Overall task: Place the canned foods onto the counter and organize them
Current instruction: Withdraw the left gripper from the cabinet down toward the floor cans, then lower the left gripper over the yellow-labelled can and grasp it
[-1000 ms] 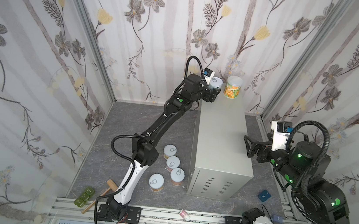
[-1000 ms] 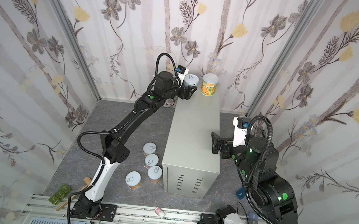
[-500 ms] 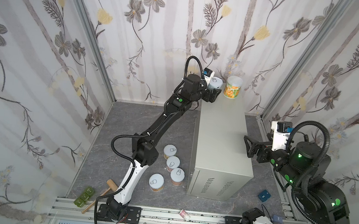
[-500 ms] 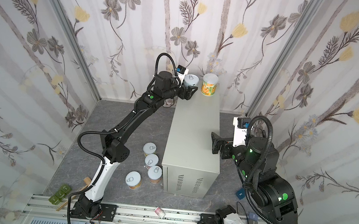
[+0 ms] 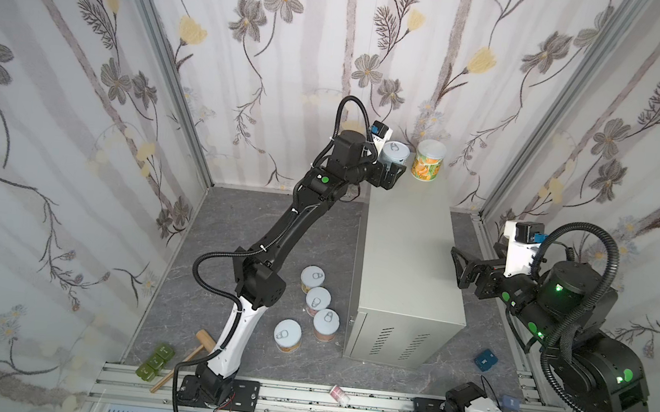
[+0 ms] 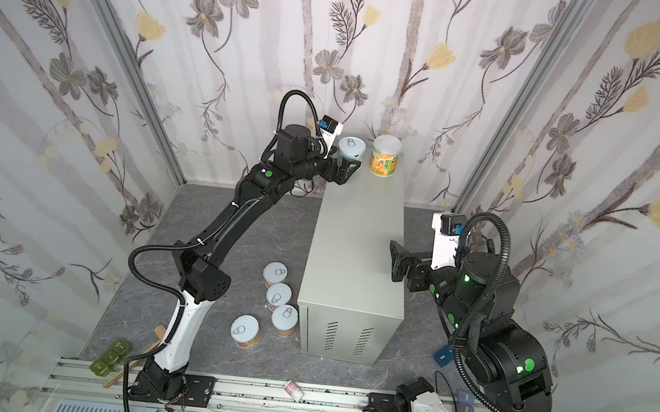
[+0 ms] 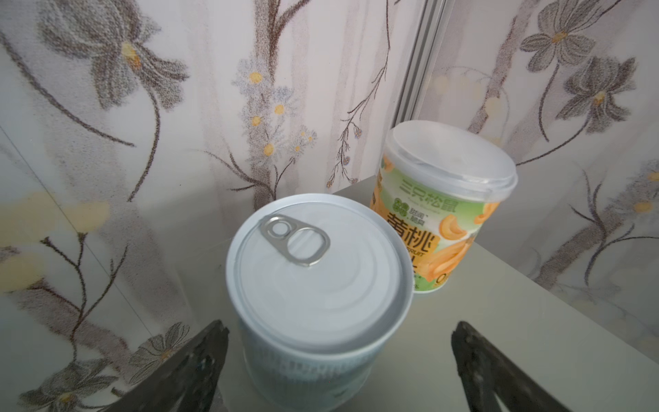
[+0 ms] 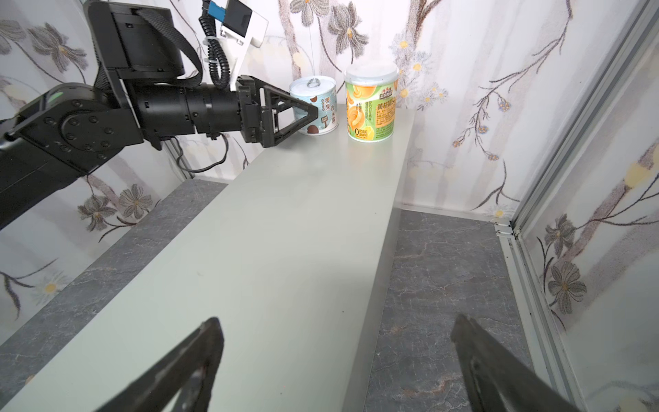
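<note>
As left pincer (image 7: 338, 330) gapes, pale can (image 7: 321, 264) stands (upright).

Two cans (image 5: 395, 152) on the desk (image 5: 403, 244), four cans (image 5: 318, 297) on the floor (image 5: 235, 214), one wooden mallet (image 5: 203, 338), three green blocks (image 5: 155, 360).

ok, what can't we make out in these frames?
Labels of the four floor cans, both top views: seen from above, mostly lids show.
Base of the pale blue can, left wrist view: blurred, cut off by the frame edge inside the open left tool.
Its label, right wrist view: partly behind that tool's near finger.
The small pink-and-white item on the front rail, both top views: too small to identify.
</note>
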